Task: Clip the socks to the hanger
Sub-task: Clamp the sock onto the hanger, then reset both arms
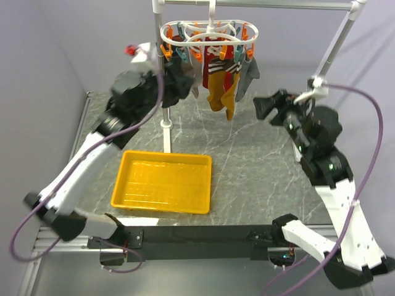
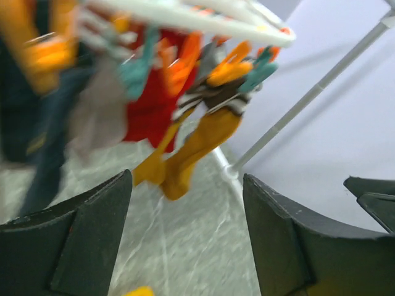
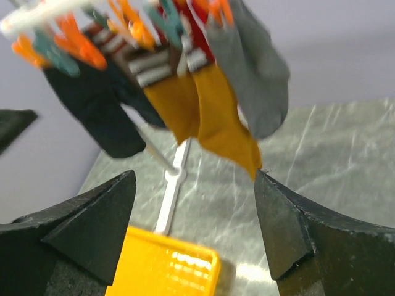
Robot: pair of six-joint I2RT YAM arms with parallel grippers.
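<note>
The mustard-brown socks (image 1: 220, 92) with striped cuffs hang side by side from clips of the white oval hanger (image 1: 208, 32), which hangs on the rack bar. They also show in the left wrist view (image 2: 197, 145) and in the right wrist view (image 3: 210, 114). My left gripper (image 1: 179, 83) is open and empty, left of the hanger beside the dark socks; in its wrist view its fingers (image 2: 92, 234) frame a hanging mustard sock. My right gripper (image 1: 264, 106) is open and empty, to the right of the socks and apart from them; its fingers (image 3: 290, 228) hold nothing.
Dark navy (image 1: 178, 77), grey (image 1: 247, 77) and red (image 1: 217, 61) socks hang from the same hanger. The white rack pole (image 1: 165, 105) stands on its base at centre left, its slanted brace (image 1: 333, 46) at right. A yellow tray (image 1: 164, 181) lies on the marble table in front.
</note>
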